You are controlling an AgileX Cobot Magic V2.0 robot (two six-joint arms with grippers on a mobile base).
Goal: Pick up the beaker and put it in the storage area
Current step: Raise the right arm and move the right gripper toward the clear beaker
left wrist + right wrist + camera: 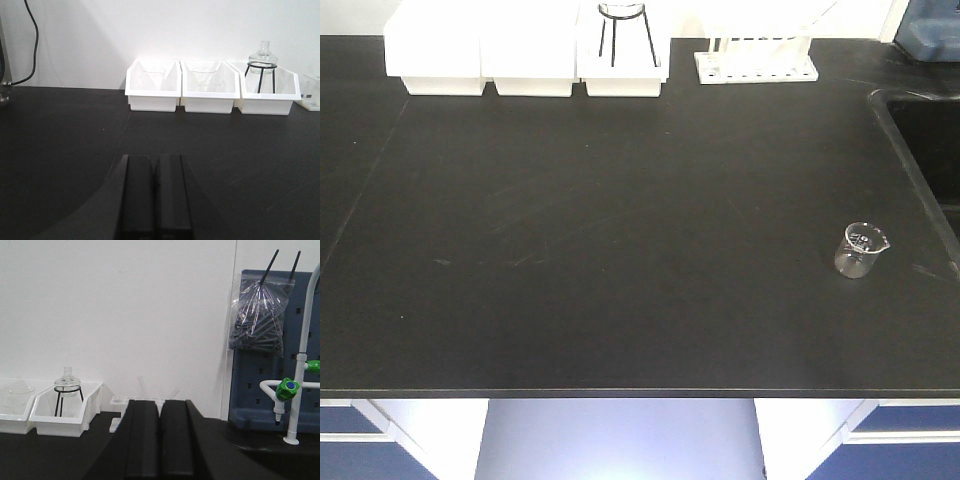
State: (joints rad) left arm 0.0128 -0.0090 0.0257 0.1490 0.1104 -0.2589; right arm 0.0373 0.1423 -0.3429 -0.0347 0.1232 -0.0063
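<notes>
Two pincers, both w/ jaws pressed together, nothing pinched. Left pincer: dark fingers side by side, seam btwn them closed, low over the black benchtop. Straight ahead & a bit right of its tips, at the wall, three white bins stand in a row. The rightmost one holds a glass vessel on a black wire stand. Far ahead-left of it, a black cable hangs down the wall.

Right pincer: same pose, fingers tight against each other, pointing at the white wall. Ahead-left of it are two of the bins w/ the vessel. Straight ahead, partly hidden behind its tips, is a white test-tube rack. Ahead-right: a blue pegboard w/ a clear bag of dark sticks hung on it, plus a white tap w/ green knobs.

Beaker: seen in front view only, upright on the benchtop, right side, near the sink edge but not touching, well apart from bins & rack. Spout points right, faint white markings, looks empty. Neither wrist view catches it & front view shows no pincer, so can't tell its place relative to either pincer. Nothing touches it.
</notes>
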